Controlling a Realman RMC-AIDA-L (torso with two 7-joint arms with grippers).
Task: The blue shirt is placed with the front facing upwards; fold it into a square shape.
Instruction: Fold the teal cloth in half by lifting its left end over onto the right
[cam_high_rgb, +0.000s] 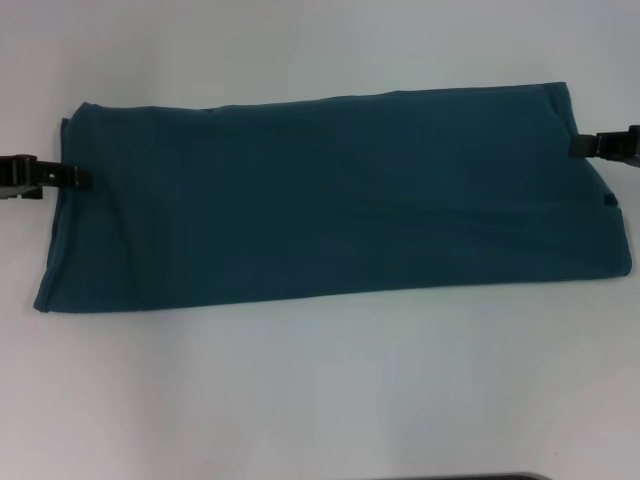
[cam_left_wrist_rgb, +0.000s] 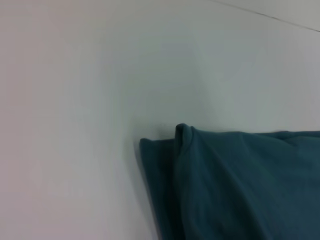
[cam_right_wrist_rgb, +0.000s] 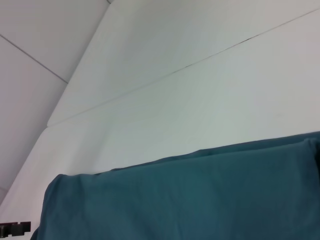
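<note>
On the white table (cam_high_rgb: 320, 400) in front of me, the blue shirt (cam_high_rgb: 330, 200) lies flat as a long horizontal band, already folded lengthwise, with only plain teal cloth facing up and no print showing. It runs almost the full width of the head view, its long edges slightly slanted.

My left gripper (cam_high_rgb: 68, 178) sits at the shirt's left short edge, touching the cloth about midway along that edge. My right gripper (cam_high_rgb: 585, 147) meets the right short edge nearer the far corner. Both look closed down to a narrow profile against the fabric, but I cannot tell whether either actually has cloth pinched between its fingers. The left wrist view shows a shirt corner (cam_left_wrist_rgb: 182, 132) bunched up in a small raised pleat, with a lower layer poking out beside it. The right wrist view shows the far folded edge (cam_right_wrist_rgb: 200, 155) lying smooth, with the left gripper small in the distance (cam_right_wrist_rgb: 15, 229).

I judge the next step to be folding the band across its length toward a square. The risks: the two grippers hold at different heights along their edges, so the fold could come out skewed; a grip that catches only the top layer would let the lower layers slide apart; and the bunched corner could be pressed into a crease.
</note>
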